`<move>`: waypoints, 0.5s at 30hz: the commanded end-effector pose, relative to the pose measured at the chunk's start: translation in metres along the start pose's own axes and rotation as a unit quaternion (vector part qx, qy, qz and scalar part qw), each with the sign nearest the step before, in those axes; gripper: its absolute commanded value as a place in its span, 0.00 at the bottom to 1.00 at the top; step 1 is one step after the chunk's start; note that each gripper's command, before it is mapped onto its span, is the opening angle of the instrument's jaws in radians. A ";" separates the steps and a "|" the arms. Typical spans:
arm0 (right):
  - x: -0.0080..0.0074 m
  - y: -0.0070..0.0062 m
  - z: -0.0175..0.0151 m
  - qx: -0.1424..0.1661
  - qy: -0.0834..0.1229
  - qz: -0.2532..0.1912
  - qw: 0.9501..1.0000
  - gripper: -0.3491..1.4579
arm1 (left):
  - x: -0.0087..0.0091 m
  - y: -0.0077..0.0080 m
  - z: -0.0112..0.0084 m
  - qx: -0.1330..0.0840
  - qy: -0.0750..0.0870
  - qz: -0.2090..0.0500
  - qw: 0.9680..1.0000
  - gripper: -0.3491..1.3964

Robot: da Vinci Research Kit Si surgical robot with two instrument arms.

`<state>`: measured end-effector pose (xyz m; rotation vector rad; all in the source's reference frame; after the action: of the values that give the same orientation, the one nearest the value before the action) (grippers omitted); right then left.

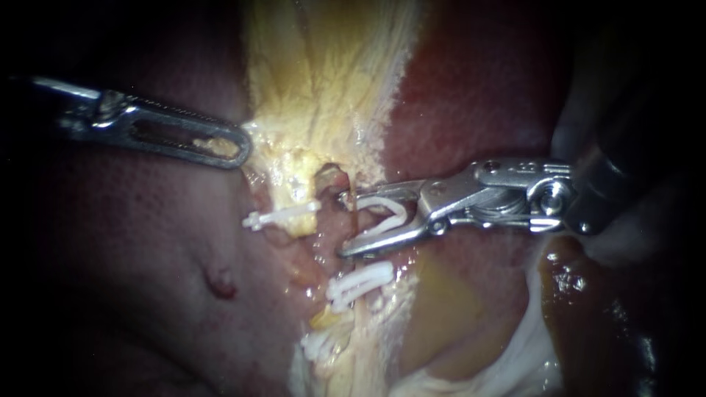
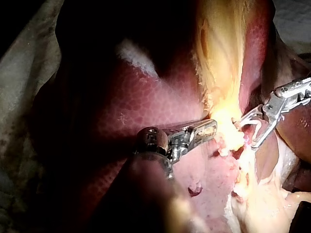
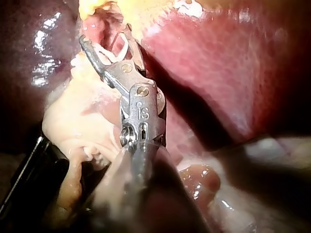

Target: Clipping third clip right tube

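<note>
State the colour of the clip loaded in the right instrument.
White; the clip shows best in the endoscope view.

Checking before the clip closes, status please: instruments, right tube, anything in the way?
Left instrument shut on yellow tissue. Right instrument holds open clip around right tube, above two placed clips. Nothing in the way.
</note>
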<state>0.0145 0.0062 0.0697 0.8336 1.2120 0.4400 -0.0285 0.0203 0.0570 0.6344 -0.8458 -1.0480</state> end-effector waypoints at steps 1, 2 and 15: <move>0.0000 0.0000 0.0000 0.003 0.004 0.003 1.000 0.47 | 0.0000 0.0000 0.0000 0.000 0.000 0.000 1.000 0.00; 0.0000 0.0000 0.0001 0.007 0.008 0.008 1.000 0.47 | 0.0000 0.0000 0.0000 0.000 0.000 0.000 1.000 0.00; 0.0006 -0.0004 0.0004 0.045 0.041 0.034 0.998 0.47 | 0.0000 0.0001 0.0000 0.000 0.000 0.000 1.000 0.00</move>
<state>0.0151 0.0062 0.0690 0.9485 1.2937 0.4869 -0.0285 0.0203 0.0571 0.6340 -0.8454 -1.0475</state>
